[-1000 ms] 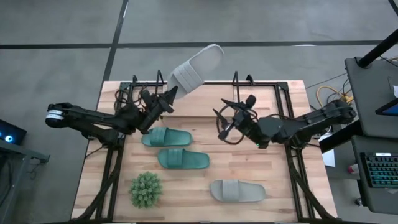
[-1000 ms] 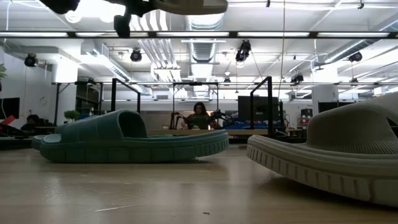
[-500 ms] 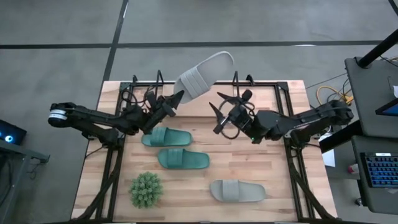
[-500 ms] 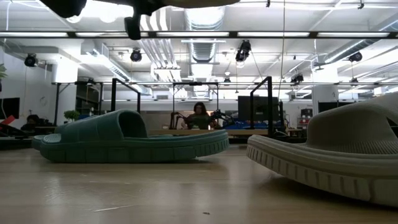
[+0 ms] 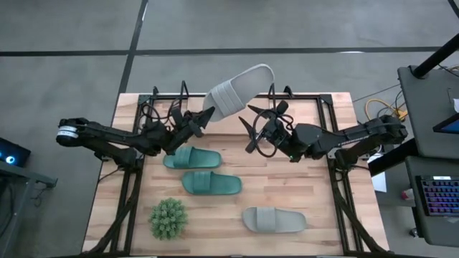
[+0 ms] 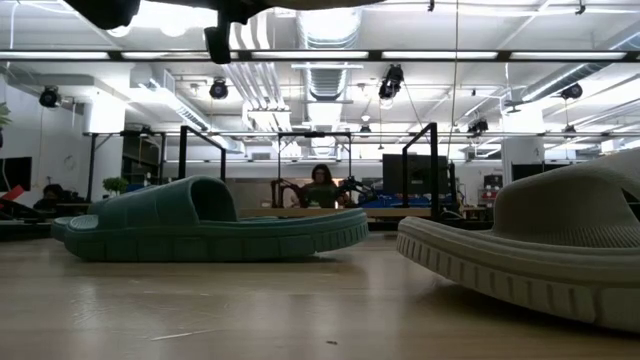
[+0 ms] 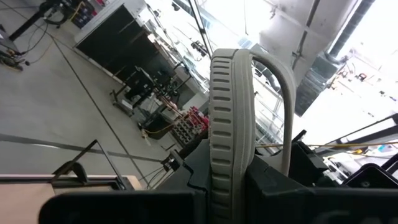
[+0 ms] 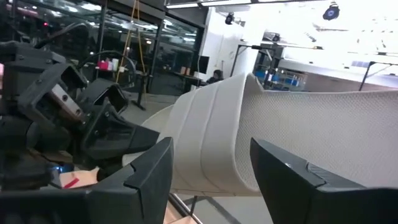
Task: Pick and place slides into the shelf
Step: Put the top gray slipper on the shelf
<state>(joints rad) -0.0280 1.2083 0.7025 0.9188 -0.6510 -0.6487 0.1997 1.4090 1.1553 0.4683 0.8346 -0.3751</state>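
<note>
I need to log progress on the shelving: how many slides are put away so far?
None looks shelved yet. The left pincer holds one grey slide in the air above the shelf, and the open right pincer is beside it. Two teal slides and another grey slide lie on the table.

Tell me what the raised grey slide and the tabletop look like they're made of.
Grey slide, held in the left pincer: probably moulded rubber or foam, matte; its strap is ribbed and its sole edge grooved, all one piece. Tabletop: light wood, seemingly butcher-block; parallel pale planks with visible grain and a faint sheen.
</note>
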